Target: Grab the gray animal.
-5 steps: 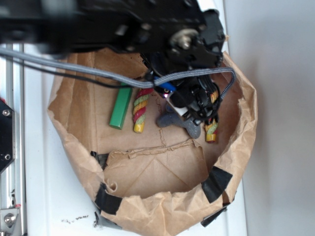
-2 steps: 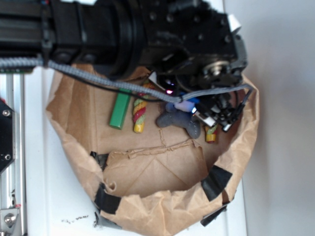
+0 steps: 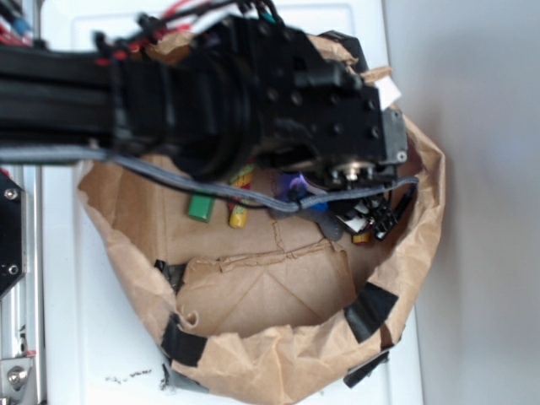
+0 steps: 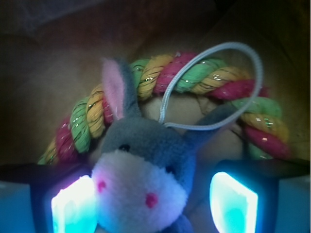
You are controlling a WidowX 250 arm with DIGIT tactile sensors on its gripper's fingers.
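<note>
The gray animal (image 4: 146, 165) is a small plush donkey with a pink-lined ear, a cream muzzle and pink nostrils. In the wrist view it fills the space between my glowing pads. My gripper (image 4: 153, 204) is open, the left pad close against the muzzle and the right pad a little apart from the head. A white loop cord (image 4: 214, 87) rises from its head. In the exterior view my gripper (image 3: 363, 215) is low inside the paper bag (image 3: 278, 354), and the arm hides almost all of the animal.
A red-yellow-green rope arch (image 4: 204, 77) curves right behind the donkey; its ends (image 3: 239, 217) show under the arm. A green block (image 3: 201, 207) lies to the left on the bag floor. The bag's crumpled walls rise all around, taped with black tape (image 3: 369, 310).
The arm has swung over the bag and come down on the donkey, which showed a second ago and is now covered. The green block and rope ends are partly hidden too.
</note>
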